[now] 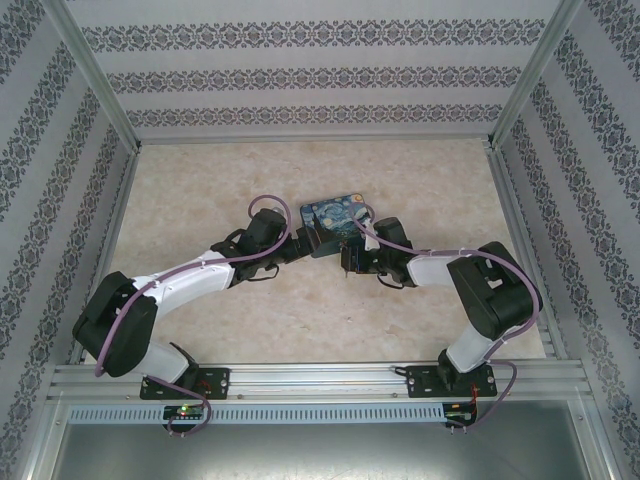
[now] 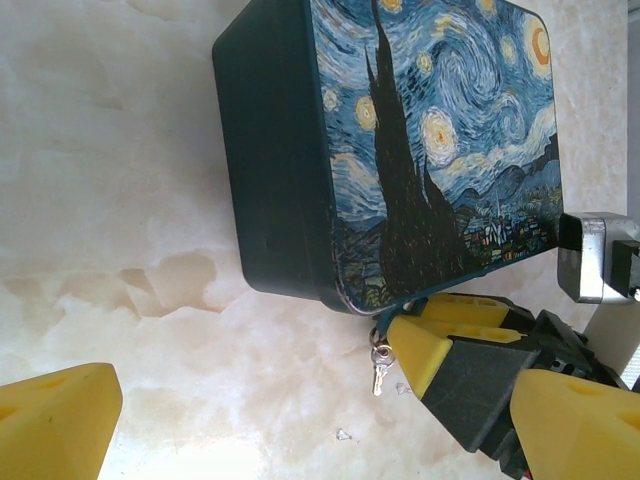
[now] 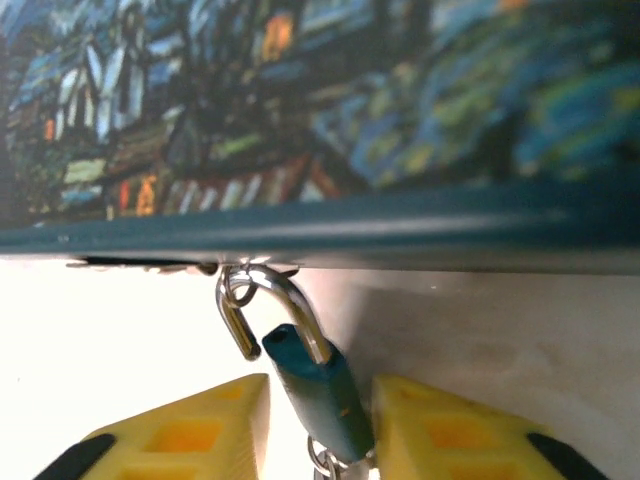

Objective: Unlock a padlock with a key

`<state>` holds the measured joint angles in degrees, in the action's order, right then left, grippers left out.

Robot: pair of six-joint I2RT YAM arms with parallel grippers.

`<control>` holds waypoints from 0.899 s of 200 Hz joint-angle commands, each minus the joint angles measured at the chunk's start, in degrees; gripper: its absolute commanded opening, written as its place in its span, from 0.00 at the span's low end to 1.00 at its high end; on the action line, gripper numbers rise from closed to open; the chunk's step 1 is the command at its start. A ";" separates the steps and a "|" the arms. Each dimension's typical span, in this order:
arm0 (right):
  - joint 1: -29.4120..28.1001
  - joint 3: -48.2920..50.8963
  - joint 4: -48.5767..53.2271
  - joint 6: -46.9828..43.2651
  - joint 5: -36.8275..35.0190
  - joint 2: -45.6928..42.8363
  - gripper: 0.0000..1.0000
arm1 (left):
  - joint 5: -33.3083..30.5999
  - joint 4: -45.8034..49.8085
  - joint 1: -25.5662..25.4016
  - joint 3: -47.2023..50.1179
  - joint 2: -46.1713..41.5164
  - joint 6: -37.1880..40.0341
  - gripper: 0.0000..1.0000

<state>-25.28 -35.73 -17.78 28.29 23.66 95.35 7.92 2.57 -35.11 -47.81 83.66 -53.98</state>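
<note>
Nearest, at 7 and 5 o'clock of the overhead view, the two arm bases (image 1: 190,382), both arms bent inward over the marbled tabletop (image 1: 200,190) toward one spot just past its middle. In the left wrist view, left claw (image 2: 315,405) released: yellow fingers (image 2: 50,420) far apart at 7 and 5 o'clock, bare tabletop between them, hovering short of the tin (image 2: 430,150). Just beyond, entering that view from 4 o'clock, right claw (image 3: 320,382) with its yellow tips at the tin's lower corner. Between those tips, at 6 o'clock in the right wrist view, the padlock (image 3: 322,400): teal body tilted, touching the 3 o'clock finger, a pale sliver of gap on the 9 o'clock side. Cannot tell whether truly pinched or merely bracketed. Thin silvery shackle (image 3: 283,300) rising toward 12 o'clock from the body, hooked through a small loop under the tin's rim. Under the padlock, a small ring (image 3: 322,463). Dangling there in the left wrist view, the key (image 2: 379,377), a tiny sliver just beside the right claw's tip. Farther on, the tin itself: rectangular, dark teal walls, Starry Night print facing up, lid down, contents hidden. Farthest, toward 12 o'clock overhead, more bare tabletop and then patterned wall panels (image 1: 310,75).
</note>
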 commanded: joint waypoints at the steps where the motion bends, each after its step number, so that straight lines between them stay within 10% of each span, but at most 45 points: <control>1: -0.04 0.73 0.32 -0.50 0.62 -0.05 0.27 | 0.41 -0.72 0.81 0.49 0.02 0.34 1.00; 180: 1.56 0.71 -0.09 1.11 2.26 -1.14 0.34 | 0.87 -1.46 1.01 0.33 0.55 0.45 1.00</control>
<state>-23.75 -33.17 -18.09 28.71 24.60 93.25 8.58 2.44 -34.74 -47.81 83.72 -53.98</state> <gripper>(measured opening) 0.335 0.997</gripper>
